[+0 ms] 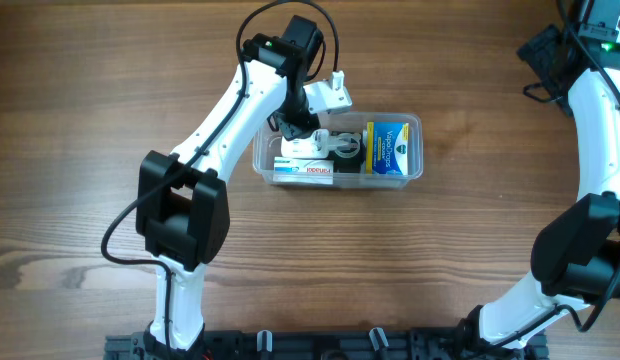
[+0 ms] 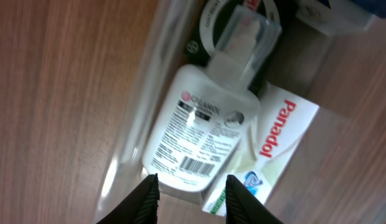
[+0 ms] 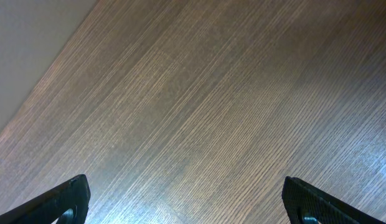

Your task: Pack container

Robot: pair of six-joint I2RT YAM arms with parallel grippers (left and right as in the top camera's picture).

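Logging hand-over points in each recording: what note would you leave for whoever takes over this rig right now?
Left gripper: open, holding nothing, above the left end of the container.
Right gripper: open, empty, over bare table, away from the container.
Container: mid-table. Inside, a white bottle lies beside the Panadol box; a blue and yellow box sits at the right end. A dark item lies between them, not identifiable.
Done: these items are packed.
Left: probably lift the left arm clear. Whether more is to be packed cannot be told.
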